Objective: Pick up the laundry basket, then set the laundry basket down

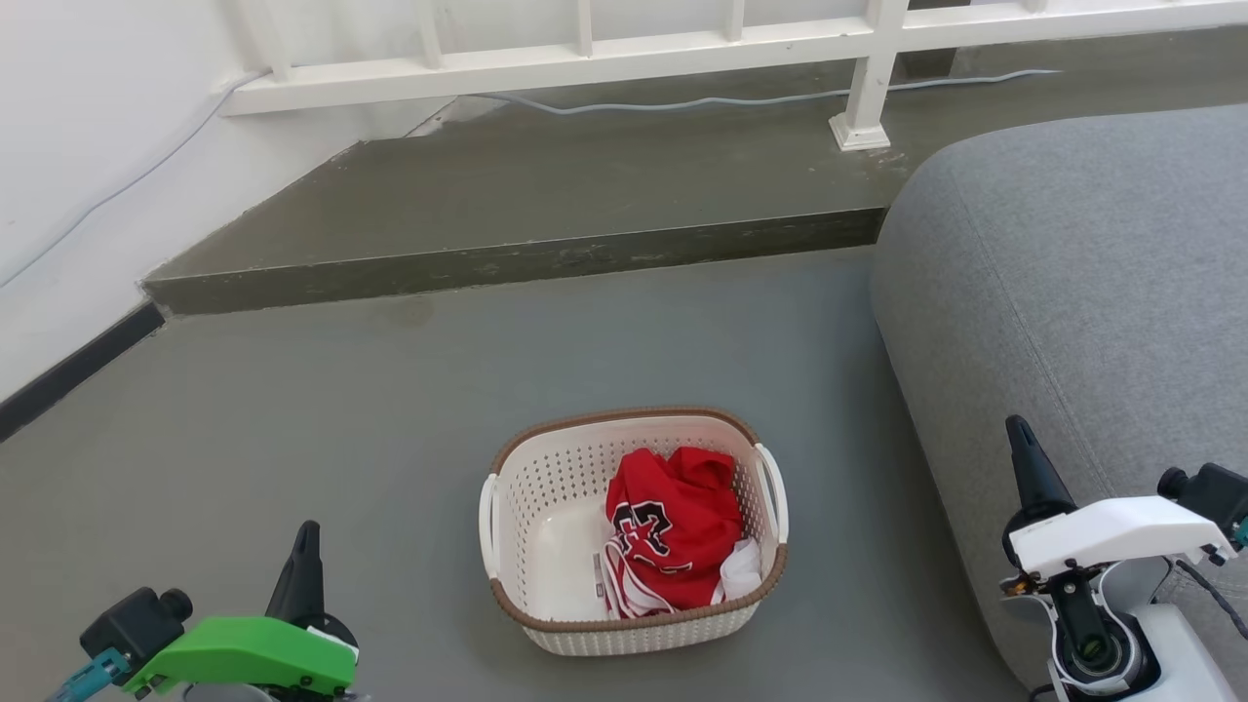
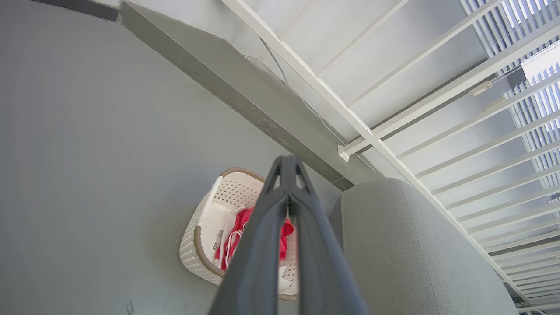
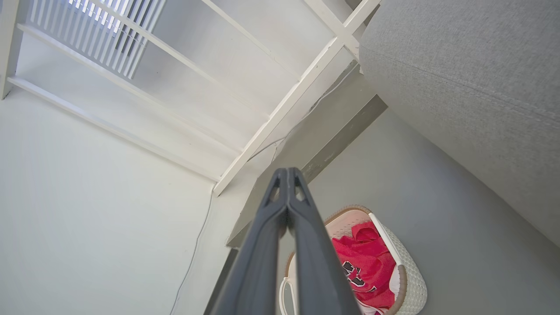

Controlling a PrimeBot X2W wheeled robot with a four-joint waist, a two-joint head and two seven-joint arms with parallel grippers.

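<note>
Handles decide the layout: the small cream-white perforated plastic laundry basket (image 1: 546,487) with its brown woven-look rim sits on the grey concrete floor (image 1: 341,439) holding a crumpled red jersey (image 1: 673,536). Its white loop handles face 9 and 3 o'clock, seemingly one per arm. The green-cased left hand (image 1: 309,534) hangs at the basket's 8 o'clock and the white-cased right hand (image 1: 1019,429) at its 3 o'clock. Both are well apart from it, each with its dark fingers clenched together on nothing. The grey fabric sofa (image 1: 1072,292) crowds the 3 o'clock side. The floor lies open toward 9 o'clock and up to the raised concrete step (image 1: 536,263) at 12.
</note>
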